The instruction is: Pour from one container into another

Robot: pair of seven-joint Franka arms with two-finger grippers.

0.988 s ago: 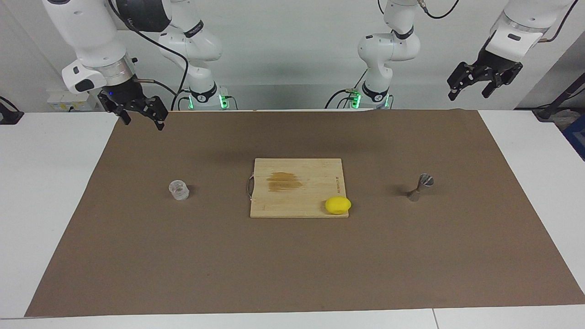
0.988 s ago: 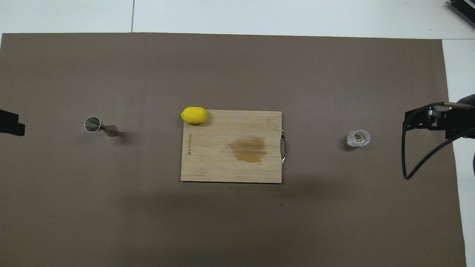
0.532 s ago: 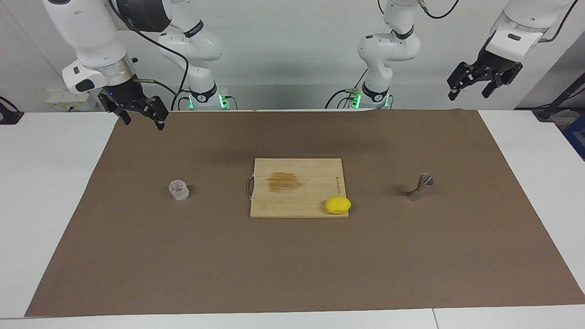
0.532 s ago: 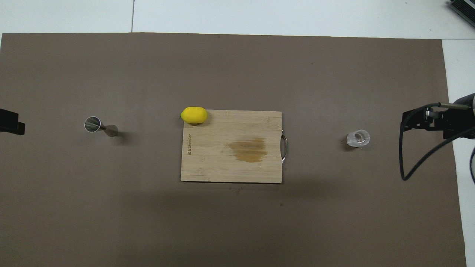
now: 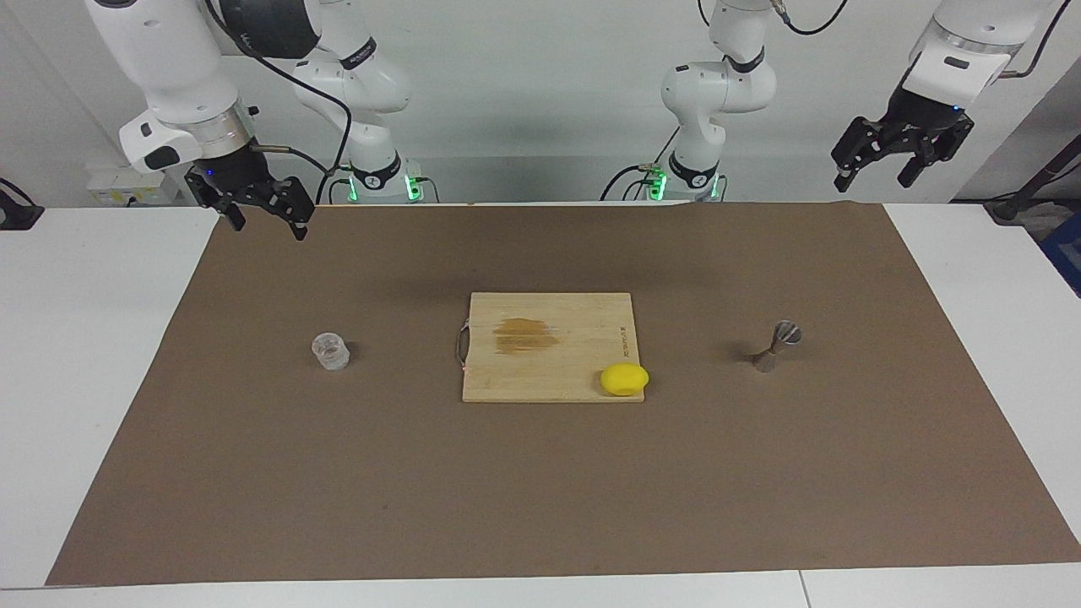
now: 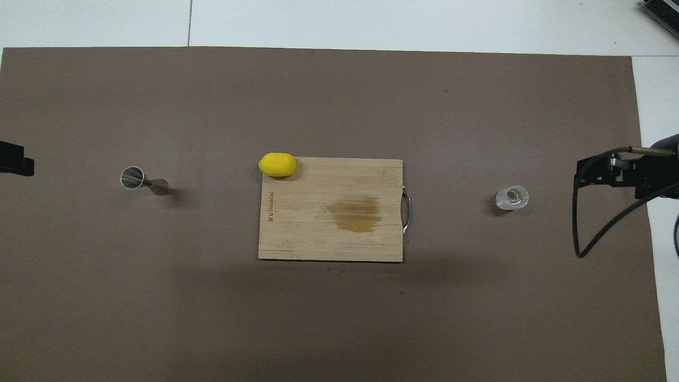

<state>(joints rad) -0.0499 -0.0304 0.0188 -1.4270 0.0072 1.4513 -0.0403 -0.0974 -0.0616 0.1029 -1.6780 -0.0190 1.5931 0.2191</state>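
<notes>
The clear ribbed tumbler (image 5: 330, 351) (image 6: 512, 197) stands upright on the brown mat toward the right arm's end. The silver hourglass jigger (image 5: 775, 346) (image 6: 143, 181) stands upright on the mat toward the left arm's end. My right gripper (image 5: 264, 226) hangs open and empty, high over the mat's edge at its own end, well apart from the tumbler. High over the mat's edge at the other end, my left gripper (image 5: 872, 179) is also open and empty, far from the jigger.
A wooden cutting board (image 5: 549, 371) (image 6: 297, 239) with a dark stain and a metal handle lies mid-mat between the two containers. A yellow lemon (image 5: 625, 379) (image 6: 277, 164) rests at the board's corner toward the jigger. The brown mat (image 5: 540, 490) covers most of the white table.
Both grippers have drifted only slightly in the air and stay open. The tumbler, jigger, board and lemon have not moved.
</notes>
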